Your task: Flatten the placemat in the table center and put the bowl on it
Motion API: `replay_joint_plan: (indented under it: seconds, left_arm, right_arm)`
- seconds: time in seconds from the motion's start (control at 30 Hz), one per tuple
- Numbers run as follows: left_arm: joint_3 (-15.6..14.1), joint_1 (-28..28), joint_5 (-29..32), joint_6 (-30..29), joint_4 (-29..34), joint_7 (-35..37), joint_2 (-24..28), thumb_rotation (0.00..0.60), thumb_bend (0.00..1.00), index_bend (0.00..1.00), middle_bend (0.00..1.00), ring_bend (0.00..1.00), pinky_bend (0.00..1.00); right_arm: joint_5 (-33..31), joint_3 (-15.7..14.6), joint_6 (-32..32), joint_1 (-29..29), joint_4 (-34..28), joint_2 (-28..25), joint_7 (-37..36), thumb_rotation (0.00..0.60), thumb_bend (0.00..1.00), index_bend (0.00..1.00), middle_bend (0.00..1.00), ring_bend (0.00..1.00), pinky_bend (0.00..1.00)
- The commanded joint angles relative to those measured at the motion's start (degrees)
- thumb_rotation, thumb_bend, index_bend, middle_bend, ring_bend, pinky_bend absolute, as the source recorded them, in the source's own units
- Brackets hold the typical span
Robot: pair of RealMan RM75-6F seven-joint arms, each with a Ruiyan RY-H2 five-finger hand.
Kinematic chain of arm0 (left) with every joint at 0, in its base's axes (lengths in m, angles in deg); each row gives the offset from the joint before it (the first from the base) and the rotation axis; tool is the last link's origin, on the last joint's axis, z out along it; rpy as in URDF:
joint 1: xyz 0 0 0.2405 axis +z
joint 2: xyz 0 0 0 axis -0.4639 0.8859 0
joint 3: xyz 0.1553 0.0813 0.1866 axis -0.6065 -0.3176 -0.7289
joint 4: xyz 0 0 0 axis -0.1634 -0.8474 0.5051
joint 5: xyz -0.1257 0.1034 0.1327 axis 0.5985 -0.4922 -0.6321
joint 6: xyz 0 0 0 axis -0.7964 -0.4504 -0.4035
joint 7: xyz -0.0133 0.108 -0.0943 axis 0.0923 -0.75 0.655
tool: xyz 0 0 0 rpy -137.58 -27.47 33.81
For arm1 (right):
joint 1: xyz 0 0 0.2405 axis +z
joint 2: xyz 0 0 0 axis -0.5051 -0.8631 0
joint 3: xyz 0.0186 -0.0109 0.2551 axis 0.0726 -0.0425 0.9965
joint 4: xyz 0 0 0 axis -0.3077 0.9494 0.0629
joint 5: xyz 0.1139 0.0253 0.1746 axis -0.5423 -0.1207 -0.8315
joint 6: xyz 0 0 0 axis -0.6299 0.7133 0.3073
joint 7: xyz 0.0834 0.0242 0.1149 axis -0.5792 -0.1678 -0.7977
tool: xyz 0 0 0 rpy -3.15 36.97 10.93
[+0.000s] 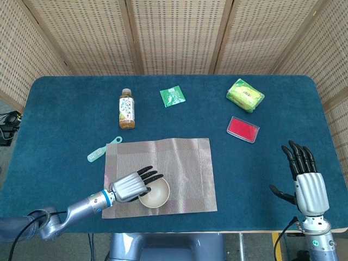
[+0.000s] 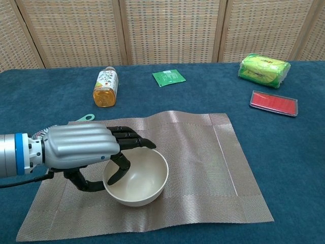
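The placemat (image 1: 159,176) lies spread out in the middle of the blue bench (image 1: 54,109), with a few soft ripples along its far edge and near edge in the chest view. The cream bowl (image 2: 136,176) sits upright on the placemat's near-left part, its base on the weave. The left robot hand (image 2: 81,150) grips the bowl at its left rim: dark fingers (image 2: 127,142) reach over the rim and into the bowl, while the thumb curls under the outer wall. In the head view the same left robot hand (image 1: 132,185) shows at the placemat's near-left corner, its arm running off toward the lower left.

The right robot hand (image 1: 307,182) hovers near the bench's near-right edge, well apart from the placemat. Its fingers are spread and straight, thumb out to the side, and it holds nothing. The chest view does not show it.

Beyond the placemat, a small bottle (image 1: 126,109) of amber drink lies on the bench, cap pointing away. A mint-green brush (image 1: 102,149) rests just beside the placemat's far-left corner. A green sachet (image 1: 172,96) lies flat near the far middle. To the right, a red flat case (image 1: 242,129) lies near a yellow-green wrapped pack (image 1: 244,94). Woven screens (image 1: 174,32) stand behind the bench.
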Motion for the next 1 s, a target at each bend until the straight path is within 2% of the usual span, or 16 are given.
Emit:
replay_joint_plan:
  seconds: [0.03, 0.07, 0.1, 0.13, 0.17, 0.37, 0.5, 0.73, 0.9, 1.0]
  left_arm:
    - [0.0, 0.1, 0.0, -0.1, -0.2, -0.2, 0.0, 0.6, 0.36, 0.53, 0.0, 0.0, 0.0]
    - [0.0, 0.1, -0.1, -0.4, -0.3, -0.1, 0.0, 0.6, 0.29, 0.42, 0.0, 0.0, 0.0]
    - [0.0, 0.3, -0.2, -1.0, -0.2, 0.3, 0.1, 0.6, 0.16, 0.23, 0.0, 0.0, 0.0]
    - [0.0, 0.4, -0.5, -1.8, -0.1, 1.0, 0.3, 0.6, 0.06, 0.09, 0.0, 0.0, 0.0]
    - [0.1, 0.6, -0.8, -3.1, 0.0, 1.8, 0.6, 0.6, 0.01, 0.01, 0.0, 0.0, 0.0]
    - [0.7, 2.3, -2.2, -9.6, 0.9, 4.1, 4.0, 0.6, 0.0, 0.0, 0.0, 0.0, 0.0]
    - [2.7, 6.1, -0.1, -17.1, 3.2, 3.9, 8.9, 0.6, 0.0, 0.0, 0.0, 0.0, 0.0]
    - [6.3, 17.6, 13.3, -27.8, 10.6, -4.0, 14.9, 0.6, 0.0, 0.0, 0.0, 0.0, 0.0]
    - [6.6, 26.7, 21.6, -36.1, 17.0, -10.0, 16.9, 0.6, 0.0, 0.0, 0.0, 0.0, 0.0]
    - [6.4, 29.8, 23.0, -38.8, 18.8, -10.6, 17.4, 0.6, 0.0, 0.0, 0.0, 0.0, 0.0]
  right_arm:
    - [0.0, 0.0, 0.0, 0.0, 0.0, 0.0, 0.0, 0.6, 0.0, 0.06, 0.0, 0.0, 0.0]
    - [0.1, 0.0, 0.0, 0.0, 0.0, 0.0, 0.0, 0.6, 0.0, 0.06, 0.0, 0.0, 0.0]
    - [0.1, 0.0, 0.0, 0.0, -0.1, 0.0, 0.1, 0.6, 0.0, 0.06, 0.0, 0.0, 0.0]
    - [0.1, 0.0, 0.1, 0.0, -0.1, 0.0, 0.1, 0.6, 0.0, 0.06, 0.0, 0.0, 0.0]
    - [0.2, -0.1, 0.2, -0.1, -0.1, -0.1, 0.1, 0.6, 0.0, 0.06, 0.0, 0.0, 0.0]
    - [0.8, -0.3, 0.4, -0.2, -0.4, -0.2, 0.1, 0.6, 0.0, 0.06, 0.0, 0.0, 0.0]
    - [1.5, -0.5, 0.9, -0.4, -0.8, -0.4, 0.2, 0.6, 0.0, 0.06, 0.0, 0.0, 0.0]
    - [2.1, -0.4, 1.7, -0.7, -0.8, -0.4, 1.3, 0.6, 0.0, 0.06, 0.0, 0.0, 0.0]
    - [1.4, -0.1, 1.8, -0.8, -0.3, -0.2, 2.8, 0.6, 0.0, 0.06, 0.0, 0.0, 0.0]
    - [1.2, 0.1, 1.9, -1.0, 0.0, 0.0, 3.7, 0.6, 0.0, 0.06, 0.0, 0.0, 0.0]
